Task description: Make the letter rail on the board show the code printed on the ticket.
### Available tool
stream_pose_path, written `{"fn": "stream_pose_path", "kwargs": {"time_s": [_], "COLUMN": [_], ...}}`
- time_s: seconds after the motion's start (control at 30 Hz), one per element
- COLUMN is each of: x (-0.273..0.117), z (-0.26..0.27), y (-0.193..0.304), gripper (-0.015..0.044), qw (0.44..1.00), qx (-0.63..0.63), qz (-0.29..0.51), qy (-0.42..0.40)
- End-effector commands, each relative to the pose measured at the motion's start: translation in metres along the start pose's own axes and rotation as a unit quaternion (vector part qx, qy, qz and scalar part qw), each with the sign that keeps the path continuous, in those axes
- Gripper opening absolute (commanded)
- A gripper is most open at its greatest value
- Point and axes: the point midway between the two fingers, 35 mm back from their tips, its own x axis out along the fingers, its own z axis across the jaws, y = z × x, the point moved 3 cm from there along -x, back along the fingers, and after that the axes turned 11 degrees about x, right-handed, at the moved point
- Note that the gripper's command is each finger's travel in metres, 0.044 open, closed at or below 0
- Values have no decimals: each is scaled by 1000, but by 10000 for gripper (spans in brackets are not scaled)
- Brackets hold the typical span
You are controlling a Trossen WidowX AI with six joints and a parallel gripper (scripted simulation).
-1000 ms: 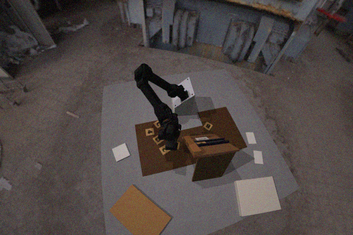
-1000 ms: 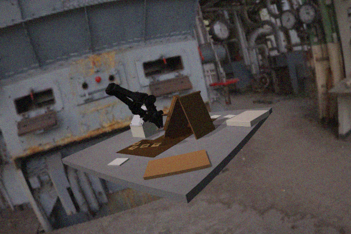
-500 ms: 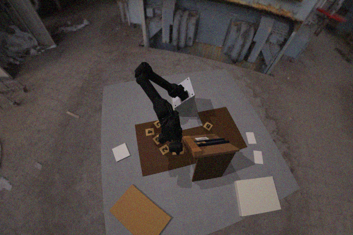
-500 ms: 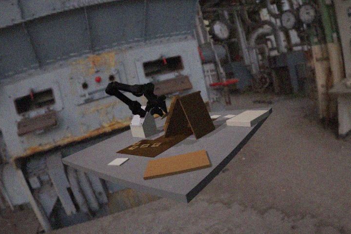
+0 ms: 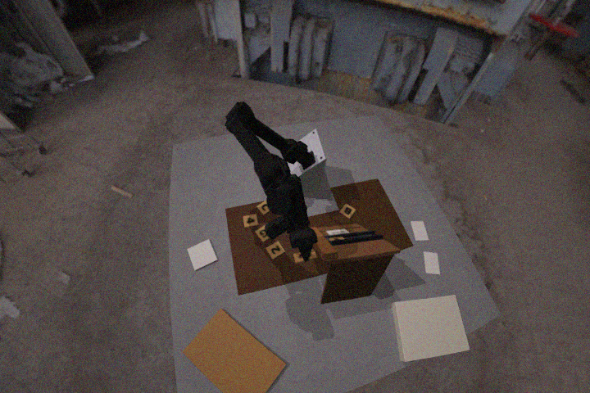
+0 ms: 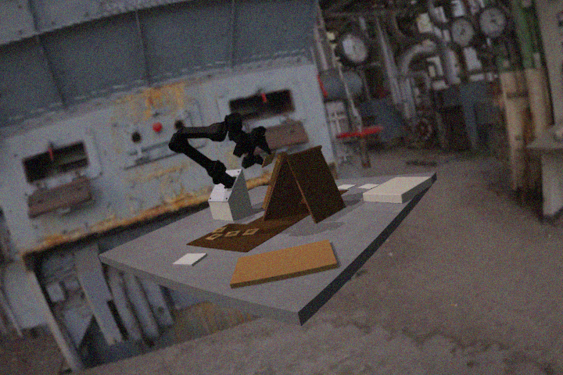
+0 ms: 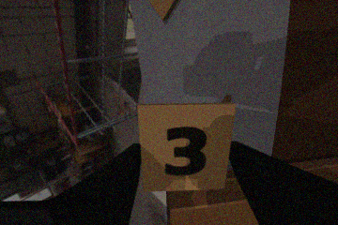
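holding a tile marked "3" (image 5: 298, 257) (image 6: 269, 159) (image 7: 186, 164): the gripper (image 5: 306, 250) (image 6: 262, 151) (image 7: 186, 146) is partly open, spread to the tile's width, one finger at each side edge. numeral reads upright in the wrist view. tile is off the mat (image 5: 254, 275) (image 6: 242, 245), in the air near the end of the wooden board (image 5: 360, 250) (image 6: 315, 181), outside the rail (image 5: 356, 240).

board: stands like a tent, rail on its sloping face, seen as dark strips from the top. a white printed label (image 5: 336, 232) lies along the rail; print too small to read. rail contents cannot be made out clearly.

loose tiles, flat on the mat: "4" (image 5: 250, 219) (image 6: 213, 237); "2" (image 5: 274, 250) (image 6: 250, 231); a curved character (image 5: 262, 232) (image 6: 232, 233) between these, partly covered by the arm in the top view. another tile (image 5: 262, 207) (image 6: 219, 229) is also partly hidden there. one more tile (image 5: 347, 211) sits apart, on the arm-base side of the board; character uncertain.

counter (image 5: 202, 176) (image 6: 158, 265): also bears an orange slab (image 5: 235, 354) (image 6: 284, 265) and cream block (image 5: 433, 328) (image 6: 397, 189).
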Motion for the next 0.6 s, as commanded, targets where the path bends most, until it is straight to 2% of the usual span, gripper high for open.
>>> {"fn": "stream_pose_path", "kwargs": {"time_s": [0.0, 0.27, 0.57], "x": [-14, -25, -17], "z": [20, 36, 26], "y": [7, 32, 85], "gripper": [0, 0, 0], "qw": [999, 996, 986], "qx": [-29, -78, -161], "qz": [7, 19, 28], "qy": [-29, -49, -33]}}
